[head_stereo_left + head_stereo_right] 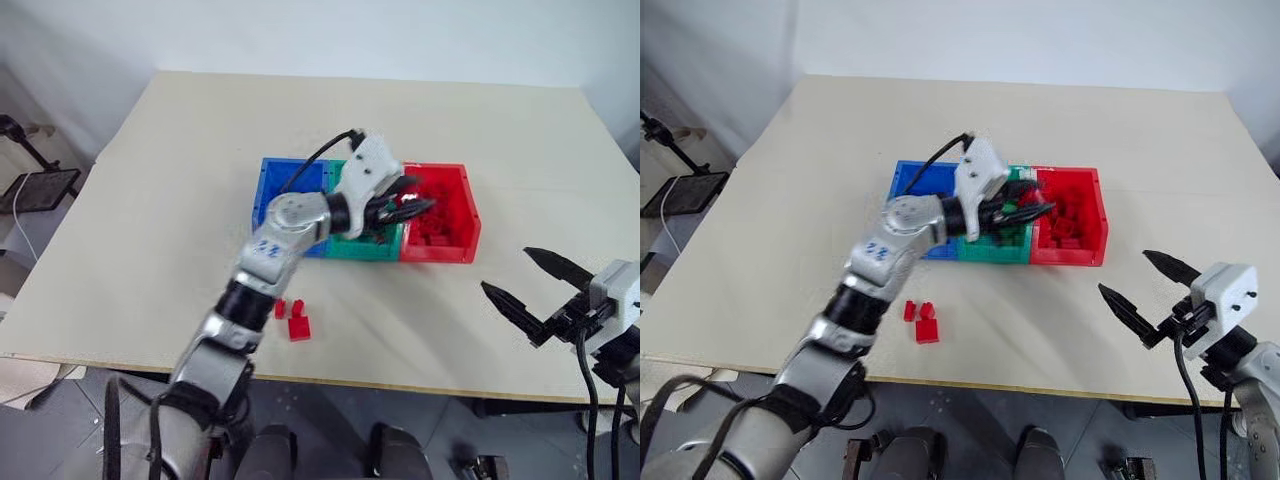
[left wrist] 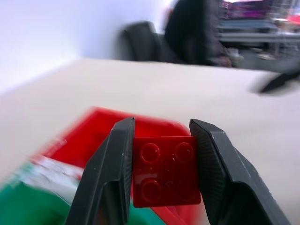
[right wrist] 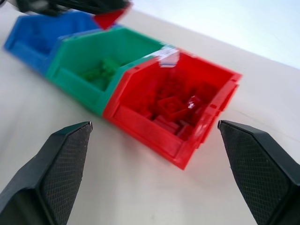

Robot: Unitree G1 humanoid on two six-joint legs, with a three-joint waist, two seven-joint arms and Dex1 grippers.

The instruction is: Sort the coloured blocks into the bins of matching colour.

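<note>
Three joined bins stand mid-table: blue point(image 1: 283, 178), green point(image 1: 366, 249) and red point(image 1: 452, 243). The red bin holds several red blocks point(image 3: 172, 107). My left gripper point(image 1: 410, 200) hangs level over the seam between the green and red bins, shut on a square red block point(image 2: 166, 171) that sits flat between its fingers. More red blocks lie on the table nearer me, one larger point(image 1: 298, 323) and two small point(image 1: 281, 309). My right gripper point(image 1: 505, 268) is open and empty, to the right of the bins near the table's front edge, pointing toward the red bin.
Green bricks point(image 3: 104, 70) lie in the green bin. The table's front edge point(image 1: 400, 382) runs just in front of the loose blocks. A black stand with cables point(image 1: 40, 185) is off the table's left side. Bare tabletop surrounds the bins.
</note>
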